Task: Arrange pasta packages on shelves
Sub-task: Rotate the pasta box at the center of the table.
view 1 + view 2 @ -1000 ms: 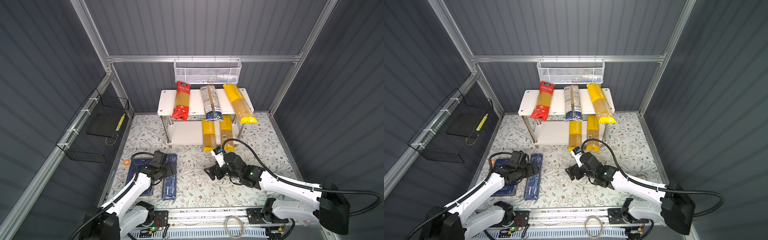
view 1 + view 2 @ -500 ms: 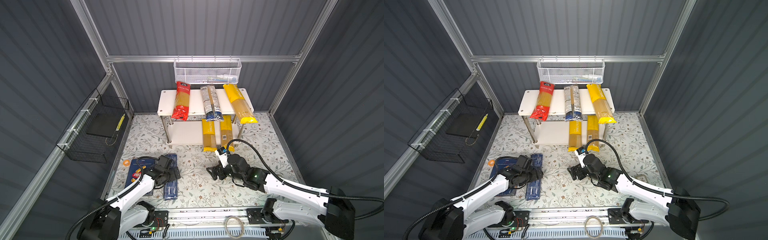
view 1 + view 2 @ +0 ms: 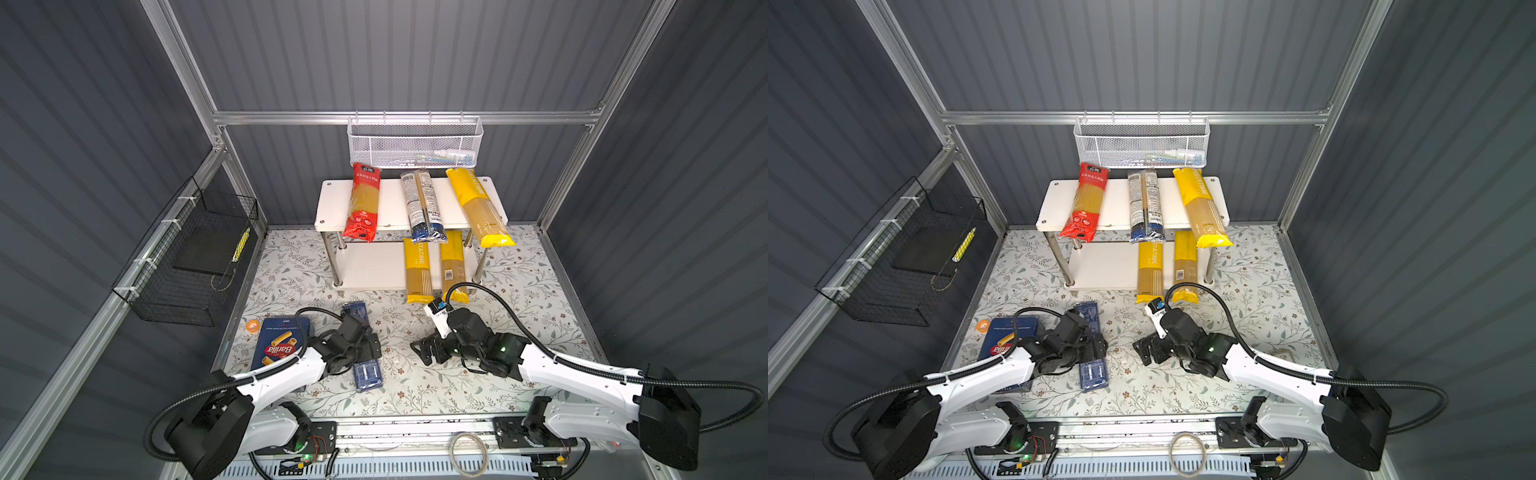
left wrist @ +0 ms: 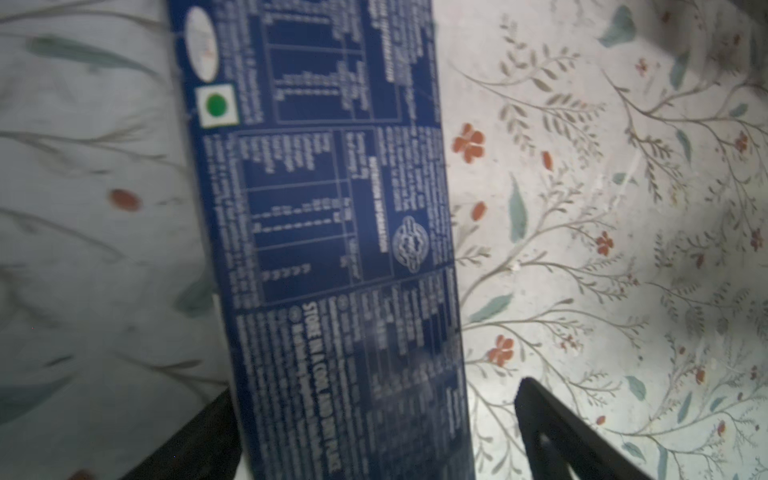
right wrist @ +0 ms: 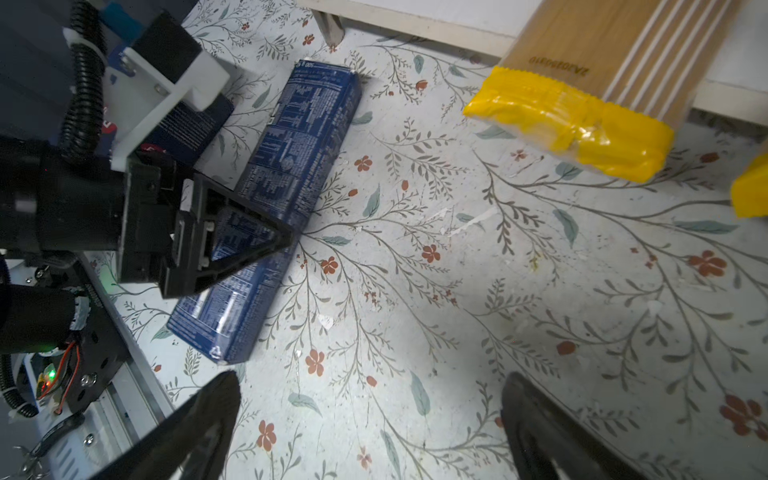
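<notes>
Left gripper [image 3: 365, 352] has shifted over the narrow blue box [image 3: 368, 375], front-left of the surface [image 3: 415, 386], fingers open astride it. Right gripper [image 3: 424, 354] stays in front of the shelves [image 3: 390, 203], fingers spread, empty. Box pickup looks next.

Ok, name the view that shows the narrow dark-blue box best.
Right wrist: nearly the whole narrow dark-blue box shows, lying flat on the mat. Left wrist gives only a blurred stretch of its label between the left gripper's open fingers; in both top views the box shows only its ends.

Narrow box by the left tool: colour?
Dark blue with white print; the narrow box shows best in the right wrist view.
</notes>
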You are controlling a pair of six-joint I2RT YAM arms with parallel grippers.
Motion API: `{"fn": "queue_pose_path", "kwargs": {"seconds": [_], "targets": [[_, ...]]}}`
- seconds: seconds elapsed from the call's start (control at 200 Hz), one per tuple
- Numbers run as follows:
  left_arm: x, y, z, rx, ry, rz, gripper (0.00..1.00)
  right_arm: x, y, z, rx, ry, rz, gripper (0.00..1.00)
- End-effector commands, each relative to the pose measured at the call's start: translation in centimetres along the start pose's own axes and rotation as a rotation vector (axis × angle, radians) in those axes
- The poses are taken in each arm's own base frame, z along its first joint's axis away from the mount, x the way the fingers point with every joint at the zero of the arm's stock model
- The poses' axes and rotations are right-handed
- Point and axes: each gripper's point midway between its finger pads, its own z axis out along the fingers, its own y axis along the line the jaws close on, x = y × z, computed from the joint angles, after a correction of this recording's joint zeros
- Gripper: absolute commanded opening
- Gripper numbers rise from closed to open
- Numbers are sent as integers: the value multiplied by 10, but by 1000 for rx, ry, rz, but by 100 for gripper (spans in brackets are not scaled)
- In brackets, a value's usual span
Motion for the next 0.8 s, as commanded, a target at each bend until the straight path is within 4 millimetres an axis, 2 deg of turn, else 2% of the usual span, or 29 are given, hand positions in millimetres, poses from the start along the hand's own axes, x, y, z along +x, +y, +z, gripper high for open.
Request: {"fn": "queue_pose_path", "kwargs": {"seconds": [0.0,0.15,0.255,0.39,0.47,0.55,0.795], "targets": [[9,-26,8,52,16,-13,99,-1,4,-7,-22,32,-9,99],[25,-51,19,81,57,38,99,5,4,-12,-21,85,3,99],[21,-41,13,0,52,75,99,7,7,-13,-30,115,39,99],[-13,-33,-27,-57,-75,130,99,15,13,-10,7,184,33,99],[-31,-25,-42,-61,-95,131,99,19,21,-2,6,218,3,99],[-47,-11,-47,-48,-102,97,99,26,23,6,22,272,-28,99],[-96,17,-57,-33,-237,35,99,23,43,37,71,363,-158,99]]}}
